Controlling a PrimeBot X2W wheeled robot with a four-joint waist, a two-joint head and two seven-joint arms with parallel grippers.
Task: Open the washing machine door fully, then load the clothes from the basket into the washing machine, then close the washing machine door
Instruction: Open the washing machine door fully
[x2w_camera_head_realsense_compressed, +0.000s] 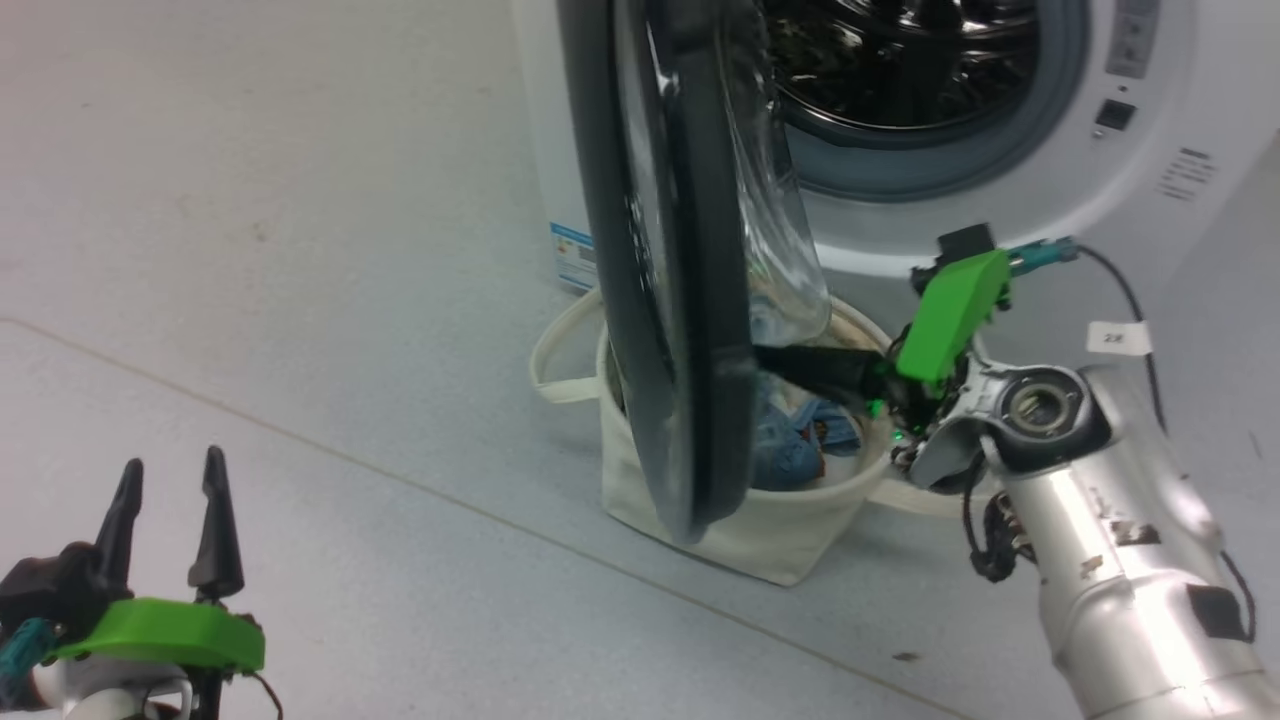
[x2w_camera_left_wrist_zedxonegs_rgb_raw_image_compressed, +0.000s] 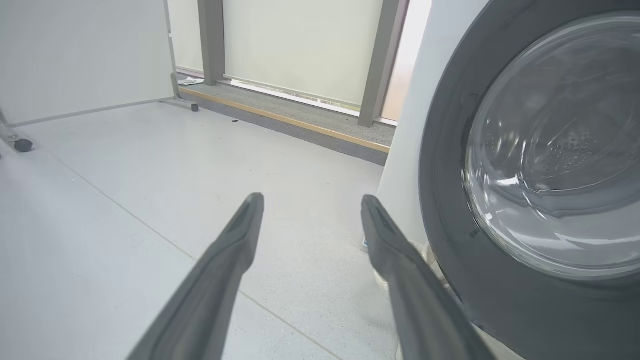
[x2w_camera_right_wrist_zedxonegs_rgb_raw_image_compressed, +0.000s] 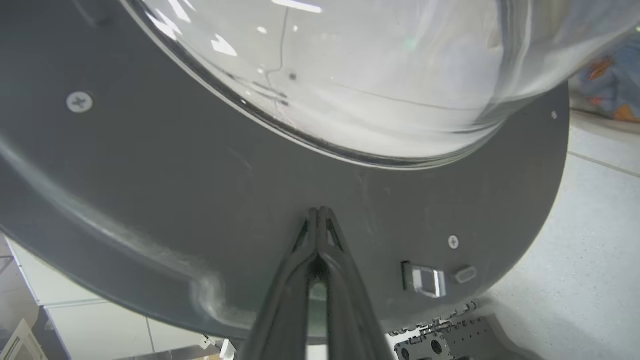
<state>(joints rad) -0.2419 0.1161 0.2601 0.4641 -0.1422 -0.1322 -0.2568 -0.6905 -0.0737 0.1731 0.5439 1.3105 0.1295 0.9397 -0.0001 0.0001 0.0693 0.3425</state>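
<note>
Because the washing machine door (x2w_camera_head_realsense_compressed: 690, 300) stands half open and edge-on to the head camera, it hides the left part of the basket (x2w_camera_head_realsense_compressed: 780, 520) behind it, and its top is cut off by the frame. The clothes (x2w_camera_head_realsense_compressed: 790, 450) show only as a crumple of blue fabric with a bit of orange inside the basket. The basket sits on the floor (x2w_camera_head_realsense_compressed: 300, 250) just before the washing machine (x2w_camera_head_realsense_compressed: 1000, 200).

The floor is pale grey and speckled, crossed by thin seams. The left wrist view shows cream wall panels between grey posts.

The door's broad rim is matt black plastic around a bulging clear glass bowl. The drum (x2w_camera_head_realsense_compressed: 900, 60) is glossy perforated steel.

The right gripper (x2w_camera_right_wrist_zedxonegs_rgb_raw_image_compressed: 317, 212) is closed tight and empty, its tips against the door's inner rim. The left gripper (x2w_camera_head_realsense_compressed: 172, 465) hangs spread wide, holding nothing, well apart from the door.
</note>
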